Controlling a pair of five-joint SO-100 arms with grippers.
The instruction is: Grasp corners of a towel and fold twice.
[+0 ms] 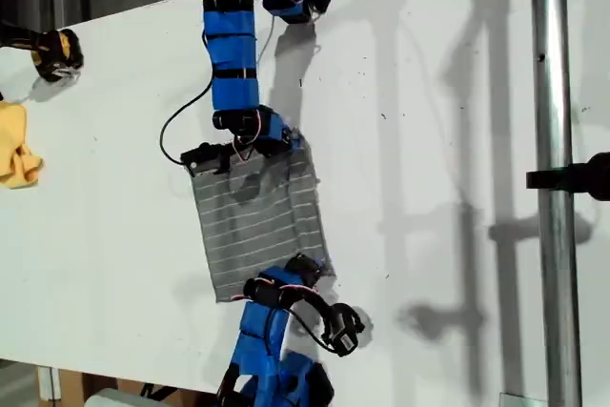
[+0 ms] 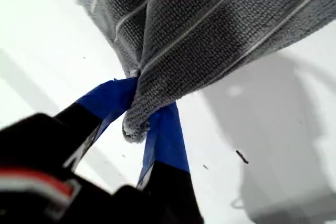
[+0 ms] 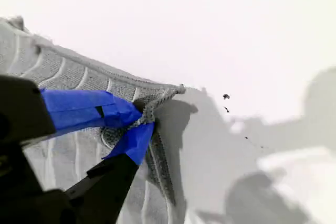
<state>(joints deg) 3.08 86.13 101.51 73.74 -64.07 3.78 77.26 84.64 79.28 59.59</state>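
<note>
Pinching cloth, my first gripper has its two blue-taped fingers pressed together on a bunched corner of the towel, a grey cloth with thin white stripes that rises from the jaws in folds, off the white table. In the second wrist view, my second gripper is likewise clamped on the towel just beside another corner, where the hemmed edges meet; here the cloth lies mostly flat. In the exterior view the towel is spread near the middle of the table, between two blue arms. One arm reaches from the far side to the towel's far edge, the other arm from the near side to its near edge, both at the corners toward the exterior view's right. The far arm carries my first gripper, the near arm my second. At the exterior view's left edge lies a crumpled yellow cloth, well apart from the towel.
</note>
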